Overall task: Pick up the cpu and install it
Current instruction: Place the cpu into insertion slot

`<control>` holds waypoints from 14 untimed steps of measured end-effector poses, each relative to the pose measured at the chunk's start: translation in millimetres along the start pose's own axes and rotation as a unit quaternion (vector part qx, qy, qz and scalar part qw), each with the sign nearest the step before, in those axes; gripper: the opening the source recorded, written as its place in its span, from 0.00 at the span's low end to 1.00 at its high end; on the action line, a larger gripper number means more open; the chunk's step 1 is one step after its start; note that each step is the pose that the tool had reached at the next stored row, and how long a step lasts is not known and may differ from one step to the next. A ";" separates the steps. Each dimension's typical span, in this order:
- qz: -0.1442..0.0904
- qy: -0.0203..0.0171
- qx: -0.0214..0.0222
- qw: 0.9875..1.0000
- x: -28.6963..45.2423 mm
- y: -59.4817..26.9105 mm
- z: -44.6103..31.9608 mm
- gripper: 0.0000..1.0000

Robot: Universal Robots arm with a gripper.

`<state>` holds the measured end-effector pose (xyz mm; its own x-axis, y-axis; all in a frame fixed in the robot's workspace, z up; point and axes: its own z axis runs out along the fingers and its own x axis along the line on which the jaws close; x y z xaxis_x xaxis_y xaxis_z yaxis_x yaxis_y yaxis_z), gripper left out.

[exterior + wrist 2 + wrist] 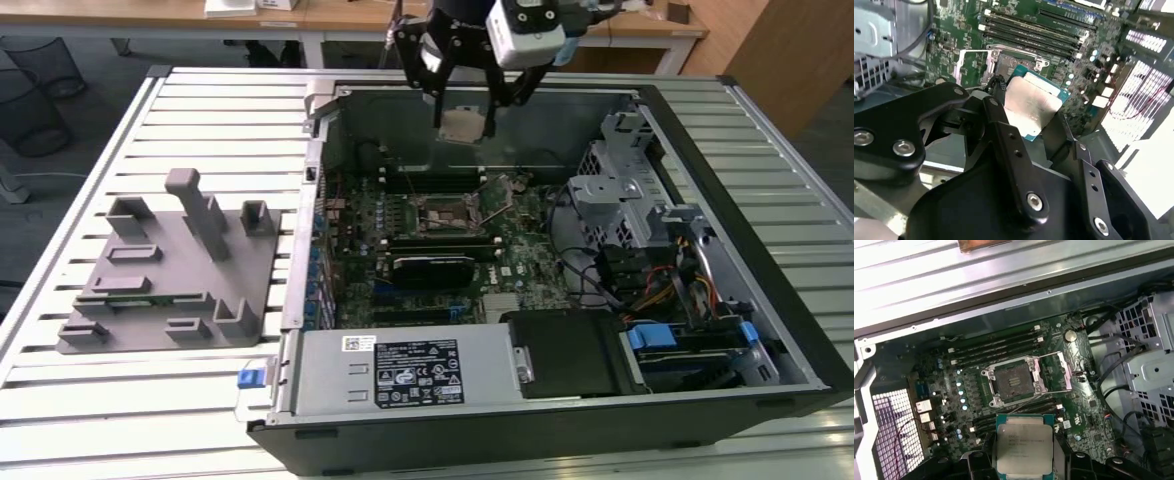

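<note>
The cpu [1035, 102] is clamped in the gripper [1028, 119] — held above the green motherboard [951, 30], whose open socket [1004, 62] is seen beyond.

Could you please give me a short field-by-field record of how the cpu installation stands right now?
gripper: shut on the cpu, raised over the open computer case
cpu: held by two edges, not yet seated
socket: open and empty
grey fixture: on the table, at the exterior view's left of the case
</note>
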<state>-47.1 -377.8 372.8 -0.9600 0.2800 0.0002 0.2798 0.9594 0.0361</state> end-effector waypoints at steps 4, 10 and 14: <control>0.037 -0.001 0.000 0.999 0.0 0.0 1.0 0.54; 0.090 -0.003 0.000 0.996 0.0 -0.1 2.8 0.54; 0.122 -0.004 0.000 0.993 0.0 0.0 4.2 0.54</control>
<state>-47.1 -377.6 368.6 -0.8637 0.5039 0.0002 0.5036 0.8632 0.0361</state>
